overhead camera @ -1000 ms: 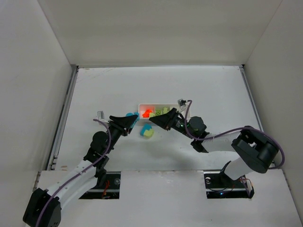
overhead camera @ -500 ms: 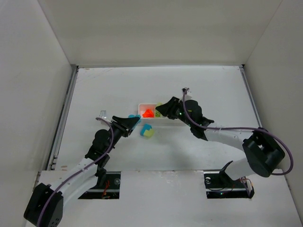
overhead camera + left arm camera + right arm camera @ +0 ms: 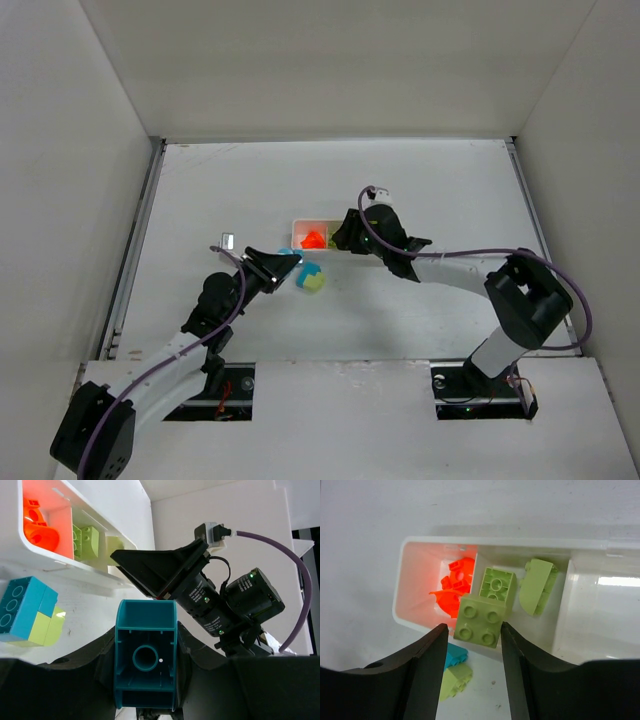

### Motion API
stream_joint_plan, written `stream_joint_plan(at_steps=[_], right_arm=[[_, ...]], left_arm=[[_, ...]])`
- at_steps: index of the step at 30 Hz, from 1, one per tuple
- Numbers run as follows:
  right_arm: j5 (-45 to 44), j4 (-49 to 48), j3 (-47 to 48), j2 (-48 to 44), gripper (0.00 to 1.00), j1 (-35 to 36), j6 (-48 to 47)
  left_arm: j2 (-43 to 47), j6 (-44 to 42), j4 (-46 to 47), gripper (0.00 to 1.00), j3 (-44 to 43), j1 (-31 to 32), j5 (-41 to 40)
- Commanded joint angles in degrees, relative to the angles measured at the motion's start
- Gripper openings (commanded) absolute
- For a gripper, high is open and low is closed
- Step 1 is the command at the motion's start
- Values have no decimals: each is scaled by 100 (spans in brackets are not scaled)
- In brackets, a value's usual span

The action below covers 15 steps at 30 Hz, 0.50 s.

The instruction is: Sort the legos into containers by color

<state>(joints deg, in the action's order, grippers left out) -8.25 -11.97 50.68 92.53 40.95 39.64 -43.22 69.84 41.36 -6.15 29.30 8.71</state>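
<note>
meanwhile left gripper (image 3: 285, 265) clamps a teal lego (image 3: 145, 675); right gripper (image 3: 474, 630) flanks a yellow-green lego (image 3: 481, 621) over its matching tray (image 3: 520, 543) compartment, jaws' grip unclear.

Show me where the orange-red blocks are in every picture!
Top external: the orange-red plastic blocks, mid-picture, in the left end of the long white plastic tray.
Left wrist: top-left corner.
Right wrist: left of centre.
Shared landmark: that tray, holding them in all three.
</note>
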Motion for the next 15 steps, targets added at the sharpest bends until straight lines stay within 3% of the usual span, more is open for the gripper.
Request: stream_joint_plan(at_steps=[1, 8, 15], right_arm=[[-168, -69, 320, -138, 56, 40, -123], [-107, -297, -30, -797, 66, 49, -62], [1096, -2271, -1383, -2028, 68, 207, 991]], left_arm=[[51, -155, 487, 16, -176, 45, 262], [42, -164, 609, 16, -185, 80, 447], [16, -94, 1224, 17, -176, 115, 763]])
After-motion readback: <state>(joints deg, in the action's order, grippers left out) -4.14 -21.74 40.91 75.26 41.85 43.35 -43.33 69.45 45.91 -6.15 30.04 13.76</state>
